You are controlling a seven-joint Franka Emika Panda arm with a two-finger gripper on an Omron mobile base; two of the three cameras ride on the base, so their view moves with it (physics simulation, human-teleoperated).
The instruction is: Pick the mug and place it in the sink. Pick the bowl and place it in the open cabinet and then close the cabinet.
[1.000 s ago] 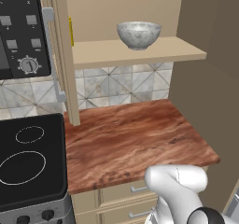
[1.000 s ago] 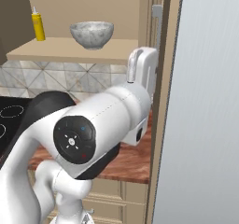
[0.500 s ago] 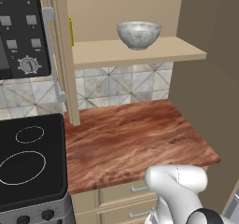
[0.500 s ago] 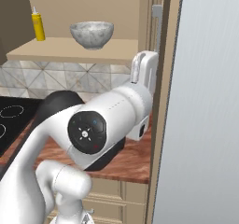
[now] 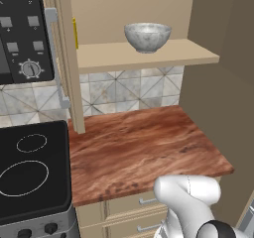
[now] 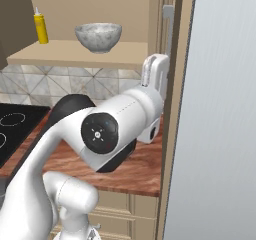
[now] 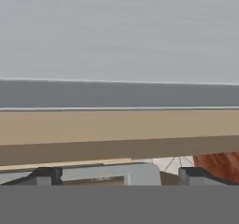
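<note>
Right base view: yellow bottle [image 6: 41, 28] beside bowl [image 6: 98, 37].

I see a reddish wood-grain surface [image 5: 144, 148] below the jaws, black stovetop [image 5: 30, 170] far off to their left, diamond-tiled backsplash [image 5: 131, 90] behind, yellow bottle [image 6: 41, 26] up and left, tall grey panel [image 6: 220, 109] close on their right.

The white robot arm [image 6: 115, 134] covers much of the reddish-brown wooden counter [image 6: 142, 166] in the right base view. The black glass cooktop [image 5: 30, 172] is cut by the left edge of the left base view. Only the two dark tips of the end effector [image 7: 119, 175] rise into the hand view, their lower parts hidden.
</note>
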